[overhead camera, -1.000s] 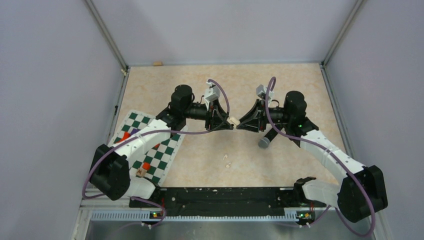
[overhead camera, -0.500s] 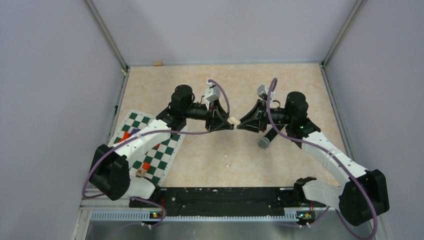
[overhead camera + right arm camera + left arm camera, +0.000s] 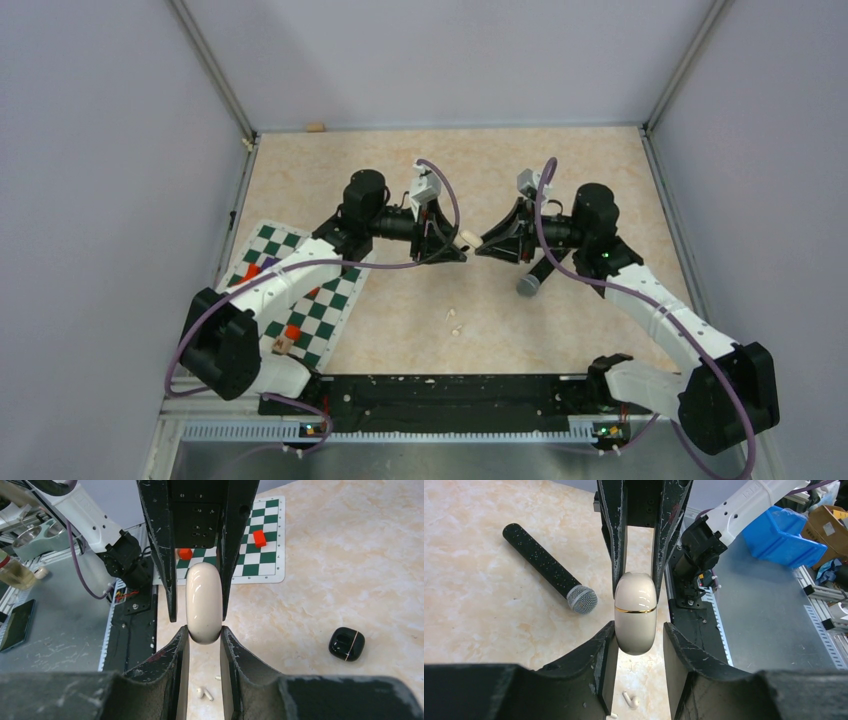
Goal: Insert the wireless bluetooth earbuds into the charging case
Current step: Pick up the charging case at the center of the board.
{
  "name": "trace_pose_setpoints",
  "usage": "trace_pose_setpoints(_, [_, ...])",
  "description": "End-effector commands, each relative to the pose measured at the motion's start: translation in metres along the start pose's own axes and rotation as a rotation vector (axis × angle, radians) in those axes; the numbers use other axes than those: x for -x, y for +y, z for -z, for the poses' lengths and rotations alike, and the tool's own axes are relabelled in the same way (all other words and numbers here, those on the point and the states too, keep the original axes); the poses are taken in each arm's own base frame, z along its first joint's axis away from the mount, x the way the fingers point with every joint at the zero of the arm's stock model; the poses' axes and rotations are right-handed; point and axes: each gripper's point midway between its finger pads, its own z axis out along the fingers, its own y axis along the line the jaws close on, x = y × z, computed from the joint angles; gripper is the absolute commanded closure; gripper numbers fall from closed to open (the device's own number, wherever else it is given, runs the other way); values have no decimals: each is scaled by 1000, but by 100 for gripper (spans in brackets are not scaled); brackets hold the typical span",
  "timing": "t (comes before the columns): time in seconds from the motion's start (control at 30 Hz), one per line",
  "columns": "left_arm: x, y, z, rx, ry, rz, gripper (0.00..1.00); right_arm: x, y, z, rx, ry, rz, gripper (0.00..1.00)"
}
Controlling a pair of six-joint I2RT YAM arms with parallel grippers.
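A cream charging case (image 3: 635, 611) with a gold seam, its lid closed, hangs above the table between both grippers. My right gripper (image 3: 204, 630) is shut on the case (image 3: 204, 602), both pads pressed to it. My left gripper (image 3: 638, 630) stands open around the other end, one finger touching and a small gap at the other. From above, the left gripper (image 3: 461, 250) and right gripper (image 3: 479, 247) meet tip to tip at the case (image 3: 464, 238). Two white earbuds (image 3: 456, 321) lie on the table below; one earbud (image 3: 630, 700) shows in the left wrist view, another (image 3: 204, 693) in the right. Black earbuds are out of view.
A black microphone (image 3: 534, 276) lies under the right arm. A black case (image 3: 346, 643), lid closed, sits on the table. A green-white checkered board (image 3: 305, 300) with small red blocks lies at the left. Walls enclose the table on three sides.
Almost nothing has moved. The right arm's elbow has drifted slightly to the right, and the case stays between the two grippers at the same spot.
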Motion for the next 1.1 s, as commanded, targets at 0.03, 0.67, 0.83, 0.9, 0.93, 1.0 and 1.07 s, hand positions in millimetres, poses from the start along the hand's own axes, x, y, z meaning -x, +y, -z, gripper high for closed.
trace_pose_setpoints(0.03, [4, -3, -1, -30, -3, -26, 55, 17, -2, 2, -10, -8, 103, 81])
trace_pose_setpoints(0.67, [-5, -7, -6, -49, 31, -44, 37, 9, 5, -4, 35, 35, 115, 81])
trace_pose_setpoints(0.83, [-5, -7, -8, -53, 38, -43, 37, 5, 5, -6, 43, 49, 114, 81])
trace_pose_setpoints(0.9, [-5, -6, -8, -53, 38, -44, 39, 4, 5, -7, 45, 54, 115, 81])
trace_pose_setpoints(0.93, [-5, -6, -8, -51, 38, -44, 41, 4, 5, -7, 43, 54, 115, 81])
trace_pose_setpoints(1.0, [-4, -7, -8, -52, 38, -46, 45, 4, 5, -7, 41, 53, 117, 81])
trace_pose_setpoints(1.07, [-5, -6, -9, -51, 39, -44, 49, 4, 5, -7, 39, 54, 116, 81])
